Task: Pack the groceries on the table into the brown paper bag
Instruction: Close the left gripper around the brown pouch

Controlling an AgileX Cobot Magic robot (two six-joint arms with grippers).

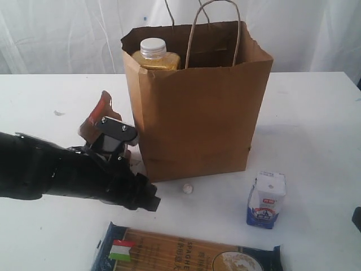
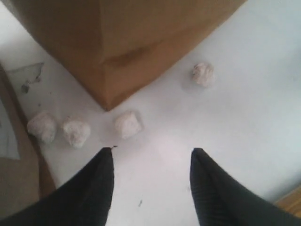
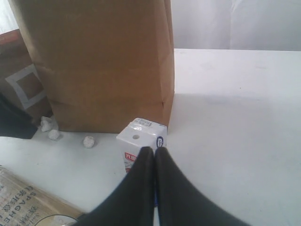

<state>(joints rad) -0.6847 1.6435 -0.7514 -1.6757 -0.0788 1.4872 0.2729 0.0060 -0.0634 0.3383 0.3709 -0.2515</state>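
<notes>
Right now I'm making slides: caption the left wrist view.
Open left tool over the table, facing a corner of the brown paper bag and four white lumps.

Brown paper bag point(image 1: 197, 101): stood upright and open at frame centre, twisted handles raised.
Yellow white-capped bottle point(image 1: 153, 53): stood inside the bag, upper left, cap above the rim.
White-blue carton point(image 1: 266, 199): stood upright on the white surface point(image 1: 316, 130), lower right, near the bag.
Dark-blue spaghetti pack point(image 1: 186, 251): lay flat along the bottom edge.
Brown pouch point(image 1: 98, 118): stood left of the bag, partly hidden.

Bright, washed-out, soft-focus frames; faint diffuse shadows.
</notes>
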